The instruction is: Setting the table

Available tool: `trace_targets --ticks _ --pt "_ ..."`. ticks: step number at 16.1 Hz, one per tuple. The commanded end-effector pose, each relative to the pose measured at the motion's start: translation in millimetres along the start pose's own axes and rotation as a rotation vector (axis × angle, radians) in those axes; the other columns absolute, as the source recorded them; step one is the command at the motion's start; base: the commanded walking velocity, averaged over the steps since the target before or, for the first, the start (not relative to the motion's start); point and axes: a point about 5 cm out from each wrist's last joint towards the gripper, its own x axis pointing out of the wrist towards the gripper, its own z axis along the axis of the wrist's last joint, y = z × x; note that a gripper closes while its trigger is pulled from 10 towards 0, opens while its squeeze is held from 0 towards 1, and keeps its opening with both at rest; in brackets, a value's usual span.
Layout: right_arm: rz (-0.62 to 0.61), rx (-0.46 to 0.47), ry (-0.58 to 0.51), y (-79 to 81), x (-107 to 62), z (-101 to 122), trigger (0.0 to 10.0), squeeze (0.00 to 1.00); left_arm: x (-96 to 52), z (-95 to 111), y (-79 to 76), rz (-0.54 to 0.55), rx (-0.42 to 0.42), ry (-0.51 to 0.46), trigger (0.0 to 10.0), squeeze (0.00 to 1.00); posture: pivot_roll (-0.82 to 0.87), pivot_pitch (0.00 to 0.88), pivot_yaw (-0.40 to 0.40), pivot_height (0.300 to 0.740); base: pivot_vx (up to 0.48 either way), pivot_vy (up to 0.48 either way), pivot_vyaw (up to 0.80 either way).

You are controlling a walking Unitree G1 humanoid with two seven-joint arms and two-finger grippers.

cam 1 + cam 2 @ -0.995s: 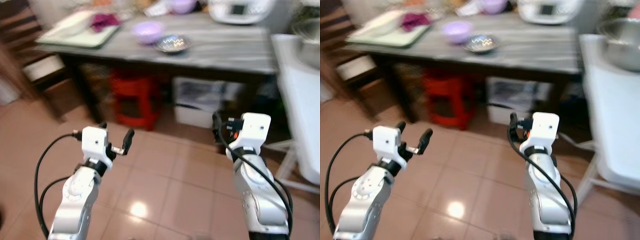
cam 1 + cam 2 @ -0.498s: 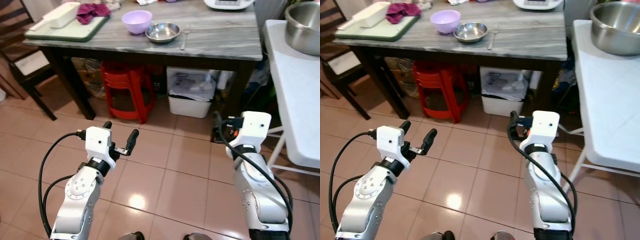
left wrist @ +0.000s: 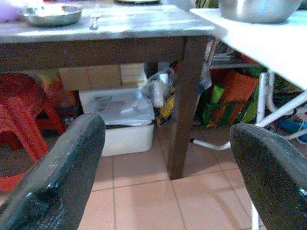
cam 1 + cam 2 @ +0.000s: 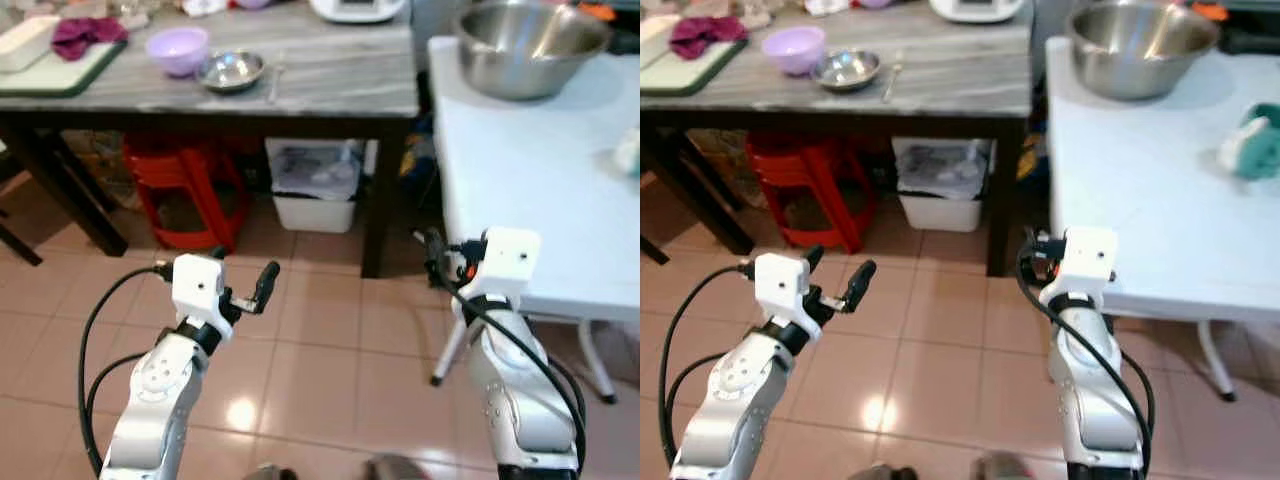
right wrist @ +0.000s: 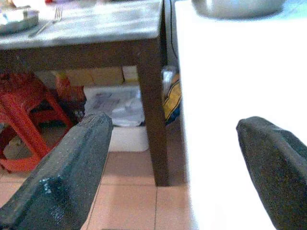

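Evidently both hands, left hand (image 4: 240,285) and right hand (image 5: 172,172), gape wide, empty.

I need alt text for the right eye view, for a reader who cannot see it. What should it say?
Two silver robot arms are raised over a tiled floor, the left pincer open, facing a grey table and a white table. The grey table holds a purple bowl, a small steel bowl and a fork; the white one holds a large steel bowl.
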Motion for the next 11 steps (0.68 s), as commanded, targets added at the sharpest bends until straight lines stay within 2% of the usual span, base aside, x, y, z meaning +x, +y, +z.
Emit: trace_targets --ticks 1,11 --pt "0.002 -0.003 0.000 -1.4 -1.9 1.1 10.0 0.00 -2.3 -0.7 -0.3 -0.009 0.000 0.008 10.0 0.00 -0.16 0.173 0.086 0.740 0.000 -0.480 0.00" --pt "0.001 0.003 -0.010 -0.1 -1.5 2.6 10.0 0.00 0.6 0.9 -1.4 -0.018 0.002 0.006 10.0 0.00 -0.16 0.173 0.092 0.740 0.000 -0.480 0.00"
